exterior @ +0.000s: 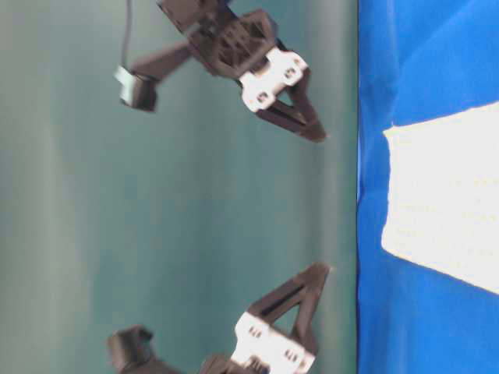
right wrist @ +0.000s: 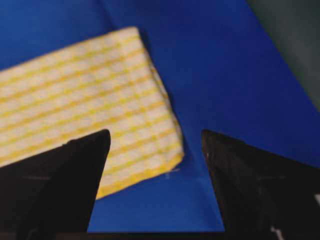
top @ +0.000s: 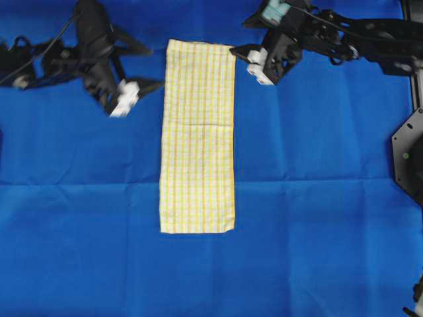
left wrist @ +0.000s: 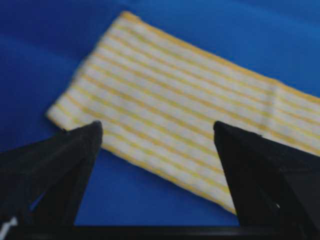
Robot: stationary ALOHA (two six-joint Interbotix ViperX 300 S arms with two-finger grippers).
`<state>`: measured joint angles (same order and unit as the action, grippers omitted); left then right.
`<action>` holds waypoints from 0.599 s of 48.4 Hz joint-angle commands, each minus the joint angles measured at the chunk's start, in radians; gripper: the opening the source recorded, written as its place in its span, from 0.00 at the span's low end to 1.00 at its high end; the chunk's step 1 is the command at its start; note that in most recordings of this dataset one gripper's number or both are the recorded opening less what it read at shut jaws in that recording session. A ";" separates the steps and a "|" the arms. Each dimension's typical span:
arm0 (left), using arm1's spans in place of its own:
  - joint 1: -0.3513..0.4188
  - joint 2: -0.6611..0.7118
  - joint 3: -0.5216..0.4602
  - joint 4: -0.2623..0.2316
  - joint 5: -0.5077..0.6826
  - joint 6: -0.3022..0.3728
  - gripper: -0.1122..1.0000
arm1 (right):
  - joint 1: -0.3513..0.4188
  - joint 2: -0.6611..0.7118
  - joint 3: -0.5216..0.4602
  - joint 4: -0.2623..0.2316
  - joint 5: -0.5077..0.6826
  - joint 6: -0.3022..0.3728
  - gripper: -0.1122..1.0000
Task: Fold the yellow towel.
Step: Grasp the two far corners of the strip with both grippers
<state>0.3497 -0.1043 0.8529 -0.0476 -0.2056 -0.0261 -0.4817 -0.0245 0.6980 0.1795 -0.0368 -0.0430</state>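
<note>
The yellow towel (top: 198, 139) lies flat on the blue cloth as a long narrow strip, running from the far side toward the near side. My left gripper (top: 153, 67) hovers just left of the towel's far end, open and empty. In the left wrist view the towel (left wrist: 175, 100) stretches across beyond the spread fingers (left wrist: 70, 160), and the left gripper (left wrist: 157, 132) holds nothing. My right gripper (top: 239, 36) sits at the towel's far right corner, open. In the right wrist view the right gripper (right wrist: 155, 135) frames that corner of the towel (right wrist: 85, 90) without touching it.
The blue cloth (top: 317, 198) covers the whole table. A black arm mount (top: 406, 155) stands at the right edge. The table-level view shows two grippers raised off the blue cloth (exterior: 421, 78) against a teal wall.
</note>
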 commanded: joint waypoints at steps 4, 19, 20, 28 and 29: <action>0.048 0.110 -0.100 0.002 -0.011 0.031 0.91 | -0.018 0.051 -0.049 0.002 -0.005 0.002 0.79; 0.129 0.322 -0.227 0.002 -0.048 0.043 0.91 | -0.034 0.198 -0.098 0.020 -0.009 0.003 0.80; 0.132 0.331 -0.232 0.002 -0.049 0.043 0.91 | -0.034 0.207 -0.103 0.021 -0.009 0.003 0.80; 0.132 0.399 -0.250 0.000 -0.058 0.041 0.90 | -0.035 0.256 -0.130 0.026 -0.005 0.003 0.79; 0.132 0.403 -0.250 0.000 -0.060 0.041 0.89 | -0.035 0.258 -0.132 0.028 -0.005 0.005 0.79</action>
<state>0.4832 0.2976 0.6228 -0.0476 -0.2516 0.0153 -0.5139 0.2408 0.5937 0.2025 -0.0368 -0.0414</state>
